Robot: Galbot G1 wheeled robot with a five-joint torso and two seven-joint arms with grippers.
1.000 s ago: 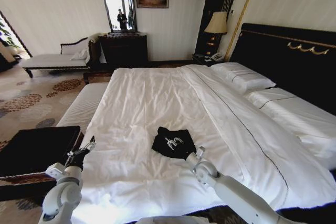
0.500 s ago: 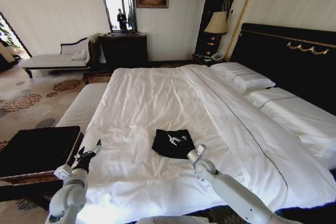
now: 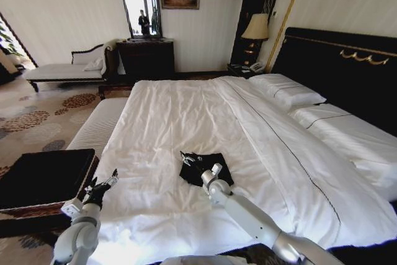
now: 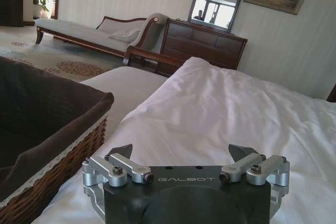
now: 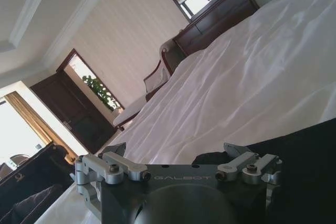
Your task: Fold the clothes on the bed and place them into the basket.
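The black T-shirt (image 3: 209, 164) lies folded small on the white duvet of the bed (image 3: 186, 116), near the foot edge. My right gripper (image 3: 188, 159) reaches across it and stands open at its left edge, low over the cloth. The right wrist view shows that gripper (image 5: 178, 150) with its jaws apart, black fabric (image 5: 310, 156) beside one finger and white duvet beyond. My left gripper (image 3: 103, 185) hangs open at the bed's left edge, next to the wicker basket (image 3: 43, 181). In the left wrist view this gripper (image 4: 182, 151) holds nothing, with the basket (image 4: 58, 140) beside it.
A pale striped bench (image 3: 99, 125) runs along the bed's left side beyond the basket. Pillows (image 3: 285, 88) and the black headboard (image 3: 347, 66) are on the right. A chaise (image 3: 62, 69), a dark dresser (image 3: 146, 57) and a lamp (image 3: 255, 27) line the far wall.
My right gripper has swung left and forward across the T-shirt, from over its middle to its left edge. The shirt has gone flatter. The left gripper sank slightly, then held.
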